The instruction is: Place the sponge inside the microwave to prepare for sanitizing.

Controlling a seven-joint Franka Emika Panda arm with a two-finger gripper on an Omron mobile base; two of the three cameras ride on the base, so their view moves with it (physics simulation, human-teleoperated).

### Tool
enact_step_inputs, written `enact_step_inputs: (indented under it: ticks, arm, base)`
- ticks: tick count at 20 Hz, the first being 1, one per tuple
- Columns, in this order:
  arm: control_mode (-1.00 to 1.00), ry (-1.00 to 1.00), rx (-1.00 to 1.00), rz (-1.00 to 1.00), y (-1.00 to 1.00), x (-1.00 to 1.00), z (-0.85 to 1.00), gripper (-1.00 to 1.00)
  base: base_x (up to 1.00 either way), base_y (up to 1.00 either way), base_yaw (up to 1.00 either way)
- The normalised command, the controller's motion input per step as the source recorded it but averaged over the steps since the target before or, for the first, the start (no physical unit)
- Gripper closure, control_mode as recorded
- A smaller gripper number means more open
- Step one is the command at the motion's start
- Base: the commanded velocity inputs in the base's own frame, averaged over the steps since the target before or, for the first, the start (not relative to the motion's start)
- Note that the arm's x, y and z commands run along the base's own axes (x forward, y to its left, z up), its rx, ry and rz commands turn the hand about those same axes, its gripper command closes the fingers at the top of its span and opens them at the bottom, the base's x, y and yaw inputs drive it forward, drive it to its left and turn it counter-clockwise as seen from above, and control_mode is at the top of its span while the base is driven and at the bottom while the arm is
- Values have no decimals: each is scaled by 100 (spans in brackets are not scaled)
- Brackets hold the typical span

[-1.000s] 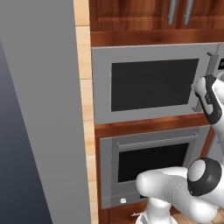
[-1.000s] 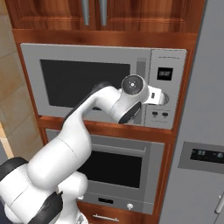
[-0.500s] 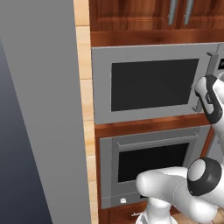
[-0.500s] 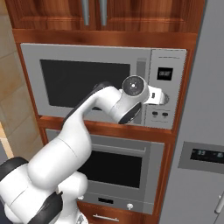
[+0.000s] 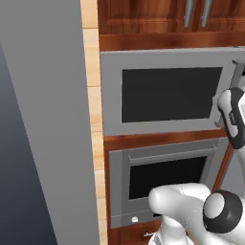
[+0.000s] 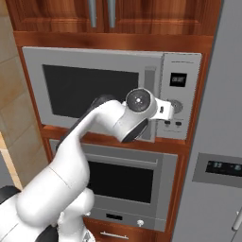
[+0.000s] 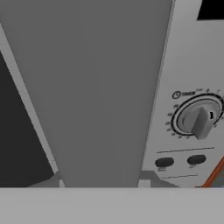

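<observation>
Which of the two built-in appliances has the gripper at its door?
The upper one, the microwave, with the dial panel; the oven sits below it.

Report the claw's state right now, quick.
Claw: shut, up against the right edge of the microwave door by its handle; whether it actually grips the handle cannot be told.

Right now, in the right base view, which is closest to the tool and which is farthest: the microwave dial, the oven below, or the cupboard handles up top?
1. Microwave dial, just right of the tool.
2. Oven, below.
3. Cupboard handles, up top, farthest.
</observation>
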Motion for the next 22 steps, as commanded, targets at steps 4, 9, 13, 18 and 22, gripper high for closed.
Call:
enact_step_inputs:
  ticks: [4,9,13,18,22]
  arm:
    - [-100,0,-2,-8,30,-100,0,100]
    - [-100,2,-5,-15,44,-100,0,100]
    - [-100,0,-4,-21,66,-100,-1,100]
    - [-100,-1,0,-28,65,-100,-20,100]
    - [-100,-4,0,-27,50,-64,-26,100]
  base:
    - [0,0,0]
    - [0,0,0]
    - [0,0,0]
    - [0,0,0]
    - [0,0,0]
